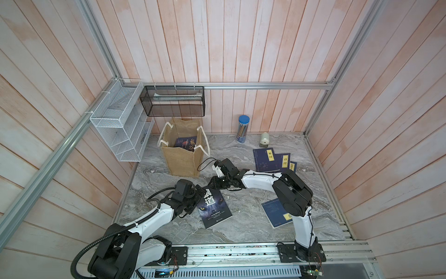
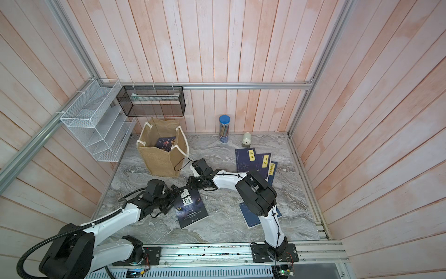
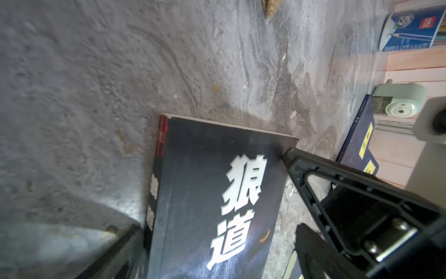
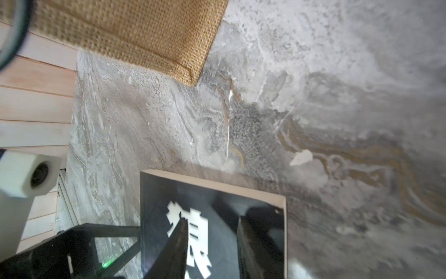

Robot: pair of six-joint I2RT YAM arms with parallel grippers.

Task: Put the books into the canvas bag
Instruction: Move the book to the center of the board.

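Note:
A black book [image 1: 214,209] [image 2: 191,208] with white title characters and wolf eyes lies flat on the marble table. My left gripper [image 1: 196,193] [image 3: 208,189] is wide open at the book's far left corner, with one finger on each side of the cover. My right gripper [image 1: 215,185] [image 4: 212,219] is over the same far edge, with its jaws partly open and the cover showing between them. The canvas bag [image 1: 183,159] [image 4: 144,36] stands just behind, with one dark book [image 1: 186,143] inside. Three navy books [image 1: 268,160] overlap at the right. Another navy book [image 1: 275,213] lies under my right arm.
A blue-capped pencil tube [image 1: 243,129] and a pale sharpener [image 1: 264,139] stand by the back wall. A white wire rack [image 1: 120,128] and a black mesh basket [image 1: 172,101] hang at the back left. Wooden walls enclose the table.

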